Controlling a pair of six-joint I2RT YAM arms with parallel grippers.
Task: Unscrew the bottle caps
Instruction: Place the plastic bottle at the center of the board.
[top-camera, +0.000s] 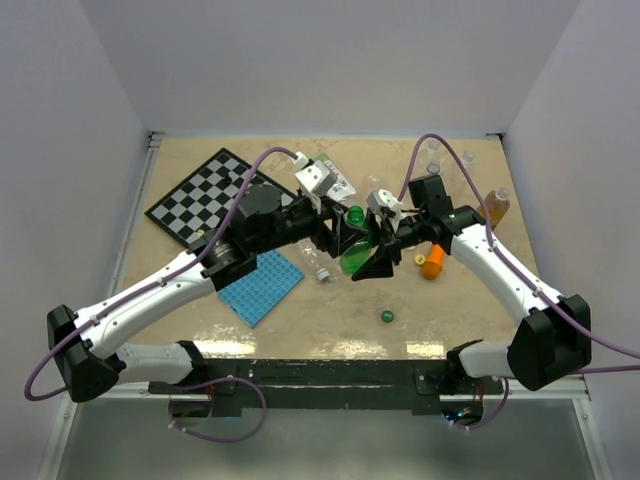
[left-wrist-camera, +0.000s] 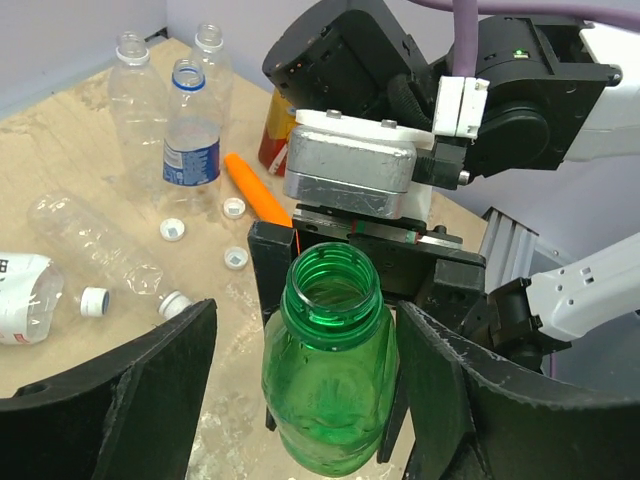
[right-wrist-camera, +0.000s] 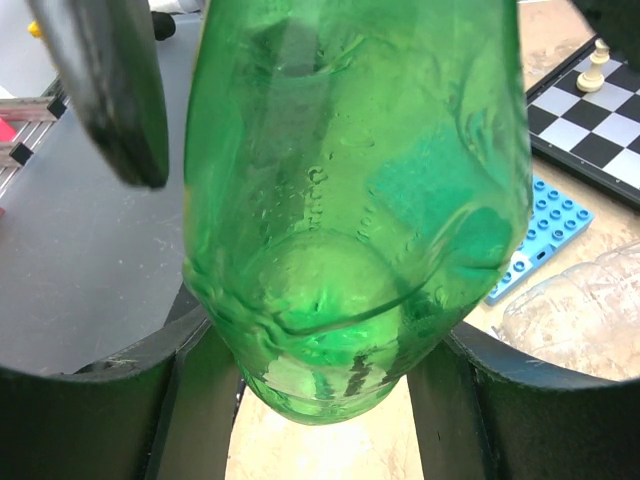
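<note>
the green bottle (left-wrist-camera: 328, 370) hangs above the counter (top-camera: 300, 330), clamped low on its body by the right pincer (right-wrist-camera: 320, 410), whose jaws press in from either side. its long axis runs from that grip up towards the left pincer (left-wrist-camera: 300, 392), and its neck stands bare, mouth open, with no cap on the thread. the left pincer straddles the neck with jaws spread, a clear gap on each side, holding nothing. so on this bottle nothing seems left to turn.

a loose green cap (top-camera: 387, 316) lies on the counter nearer the arm bases than the green bottle, a little towards the right arm. beyond the bottle, loose white caps (left-wrist-camera: 172, 229) lie among clear bottles.

a clear bottle (left-wrist-camera: 90, 245) lying on its side ends in a white cap (left-wrist-camera: 175, 303); whether this is screwed on i cannot tell. the green bottle's base is just inside the left wrist view.
</note>
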